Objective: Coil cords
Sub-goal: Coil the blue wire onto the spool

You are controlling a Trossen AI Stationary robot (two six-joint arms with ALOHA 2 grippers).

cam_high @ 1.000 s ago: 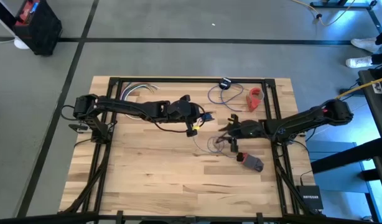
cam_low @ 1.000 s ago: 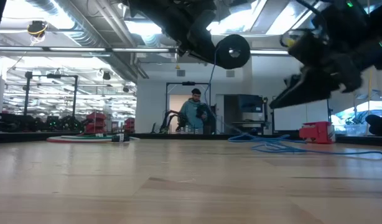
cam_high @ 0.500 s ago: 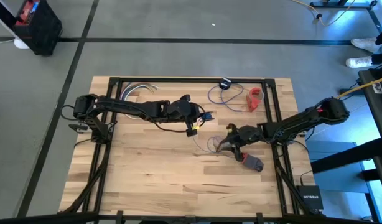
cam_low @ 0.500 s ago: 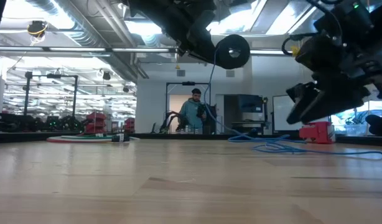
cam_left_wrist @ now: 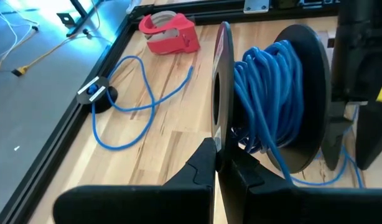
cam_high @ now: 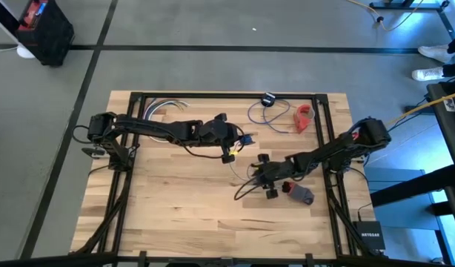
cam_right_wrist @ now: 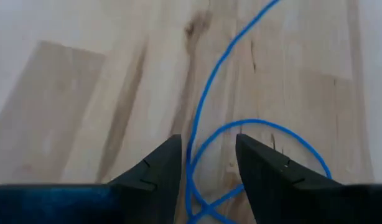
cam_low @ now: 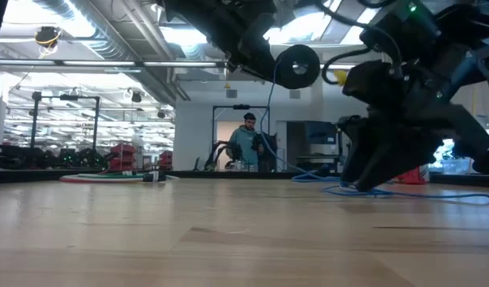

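Note:
My left gripper (cam_high: 233,148) is shut on a black spool (cam_left_wrist: 272,112) wound with thin blue cord, held above the table's middle; the spool also shows in the low view (cam_low: 298,65). Cord runs from the spool down to loose loops (cam_high: 250,176) lying on the wood. My right gripper (cam_high: 259,176) is open and low over these loops, pointing down. In the right wrist view its fingers (cam_right_wrist: 161,167) stand on either side of a strand (cam_right_wrist: 206,93). A second blue cord (cam_high: 261,113) with a small black disc (cam_high: 268,99) lies near the far edge. My left gripper pinches the rim of the spool's nearer flange (cam_left_wrist: 223,106) between its two shut fingers. The fingers come slanting down from the table's left. The spool is lifted clear of the table, its flanges upright, and cord hangs from it.
A red tape dispenser (cam_high: 304,117) sits at the far right, near the second cord. A grey and red object (cam_high: 298,193) lies just right of my right gripper. A black frame (cam_high: 213,95) borders the table. A person stands far back in the room (cam_low: 248,143).
My right gripper has moved down and toward the table's left and near edges, from beside the loops to low over them. My left gripper and the spool have kept still.

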